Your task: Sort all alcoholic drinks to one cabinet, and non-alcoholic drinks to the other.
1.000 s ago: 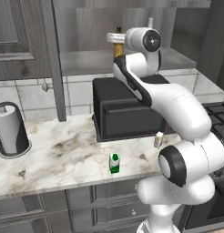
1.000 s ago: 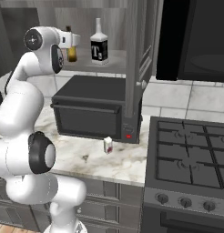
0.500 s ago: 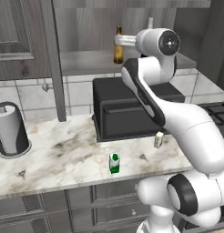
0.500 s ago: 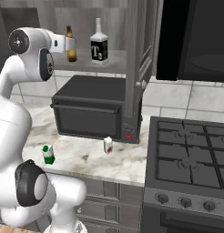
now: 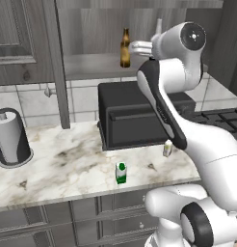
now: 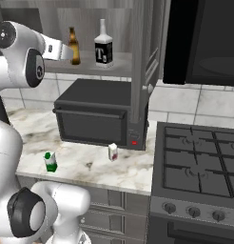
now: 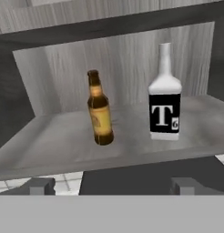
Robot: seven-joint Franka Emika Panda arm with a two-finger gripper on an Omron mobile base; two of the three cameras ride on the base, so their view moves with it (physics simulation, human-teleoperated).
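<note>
Hand view: beer bottle [image 7: 99, 112] beside clear bottle [image 7: 165, 98] (both upright); pincer [image 7: 112, 185] seemingly released.

White arm raised high, pincer [image 7: 111, 185] spread wide, empty

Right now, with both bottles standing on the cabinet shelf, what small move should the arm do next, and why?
Probably pull back from the shelf. The beer bottle and the clear bottle both stand upright there, and the open end effector holds nothing. The green-and-white container waits on the counter below, likely the next pick.
</note>
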